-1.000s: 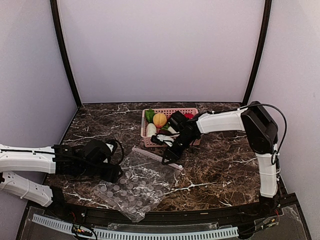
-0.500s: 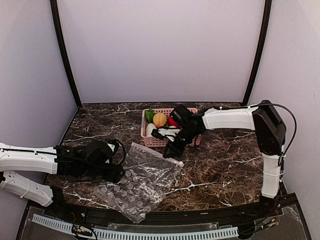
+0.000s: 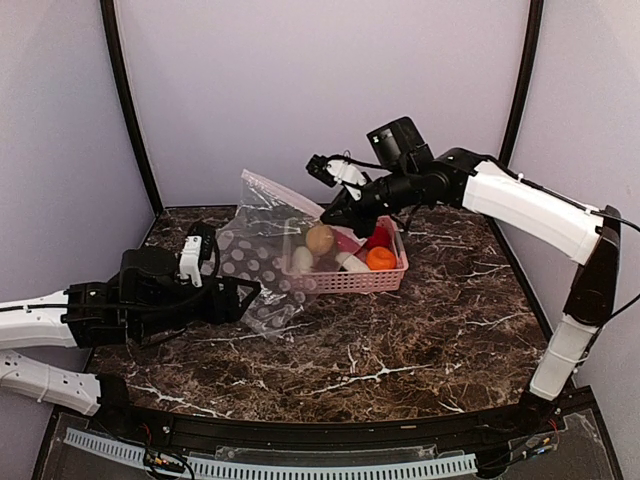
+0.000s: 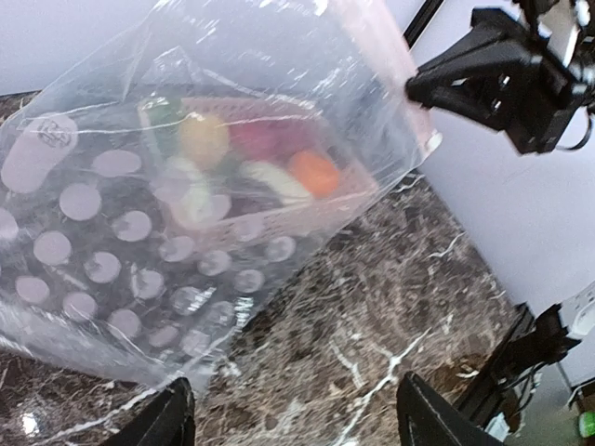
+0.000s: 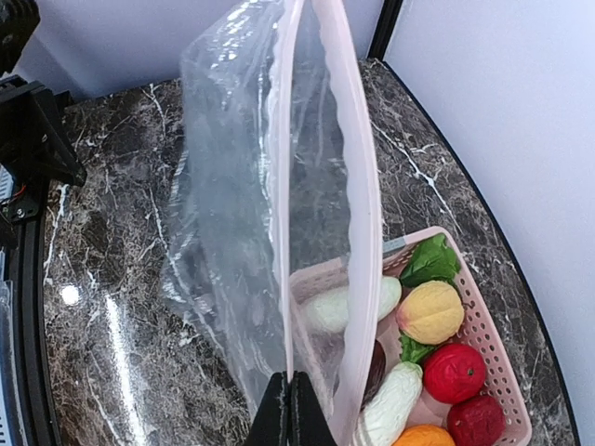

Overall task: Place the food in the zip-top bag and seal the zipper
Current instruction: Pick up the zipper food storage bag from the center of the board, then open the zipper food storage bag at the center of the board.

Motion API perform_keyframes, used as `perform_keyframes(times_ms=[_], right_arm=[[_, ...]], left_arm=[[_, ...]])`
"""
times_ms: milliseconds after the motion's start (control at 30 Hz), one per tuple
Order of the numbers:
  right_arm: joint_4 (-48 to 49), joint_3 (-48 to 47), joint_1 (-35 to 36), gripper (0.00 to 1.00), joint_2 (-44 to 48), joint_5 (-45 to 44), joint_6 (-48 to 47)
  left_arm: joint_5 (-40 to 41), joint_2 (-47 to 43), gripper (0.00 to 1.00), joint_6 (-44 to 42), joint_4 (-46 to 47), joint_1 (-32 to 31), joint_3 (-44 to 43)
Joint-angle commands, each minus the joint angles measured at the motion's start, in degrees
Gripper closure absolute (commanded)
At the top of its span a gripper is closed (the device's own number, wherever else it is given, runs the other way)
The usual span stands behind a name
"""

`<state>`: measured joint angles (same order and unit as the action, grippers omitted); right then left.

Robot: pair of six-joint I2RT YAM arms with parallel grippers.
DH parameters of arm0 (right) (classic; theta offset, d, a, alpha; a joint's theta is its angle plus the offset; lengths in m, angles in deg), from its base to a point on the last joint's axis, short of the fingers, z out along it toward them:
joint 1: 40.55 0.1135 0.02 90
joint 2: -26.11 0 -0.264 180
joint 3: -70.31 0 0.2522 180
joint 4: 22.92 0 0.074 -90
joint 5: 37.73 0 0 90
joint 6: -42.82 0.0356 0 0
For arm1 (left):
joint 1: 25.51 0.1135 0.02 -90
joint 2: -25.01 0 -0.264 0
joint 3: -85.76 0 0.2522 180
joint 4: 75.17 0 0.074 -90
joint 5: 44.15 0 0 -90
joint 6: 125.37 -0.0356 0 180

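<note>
Hanging in front of the basket point(image 3: 372, 283), the bag point(image 3: 250, 250) is being seen as a veil in the left wrist view, so the food point(image 3: 380, 258) behind it is being blurred into smears of colour. The orange point(image 5: 423, 437) is being cut off by the frame edge in the right wrist view, and the purple piece point(image 5: 375, 364) is being half hidden behind the zipper point(image 5: 370, 232). Whether the bag's lower edge is touching the left gripper point(image 4: 296, 413) cannot be told.

The bag is being shown as thin, clear, crinkly film printed with pale round dots. The zipper is being shown as a pale pink strip, its two sides standing apart. It is being pinched by the closed right gripper point(image 5: 292, 395). The bag is thus being held up over the basket's left end, its tail trailing onto the marble table point(image 3: 420, 340). The left gripper's jaws are being held wide apart, with nothing between them.

All the food is being kept in the one pink mesh basket: two radishes point(image 5: 390, 395), two red balls point(image 5: 454, 372), one peach ball point(image 5: 429, 314), one orange, one purple piece and a leaf point(image 5: 429, 260).
</note>
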<state>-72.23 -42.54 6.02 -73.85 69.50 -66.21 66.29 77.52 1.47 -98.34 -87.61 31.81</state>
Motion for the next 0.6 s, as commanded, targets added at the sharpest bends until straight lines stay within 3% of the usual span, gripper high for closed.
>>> perform_keyframes(times_ms=[0,267,567], right_arm=[[-1.4,0.1,4.8,1.00,-1.9,-2.7,-2.3],[-0.2,1.3,15.2,1.00,-6.2,-8.1,-3.5],[-0.2,-3.4,18.5,1.00,-9.6,-10.4,-1.4]], left_arm=[[2.3,-2.2,0.24,-0.4,10.0,-1.2,0.5],[13.4,-3.7,0.19,11.1,17.2,-3.4,6.0],[18.3,-1.1,0.28,27.9,2.0,-3.5,4.5]])
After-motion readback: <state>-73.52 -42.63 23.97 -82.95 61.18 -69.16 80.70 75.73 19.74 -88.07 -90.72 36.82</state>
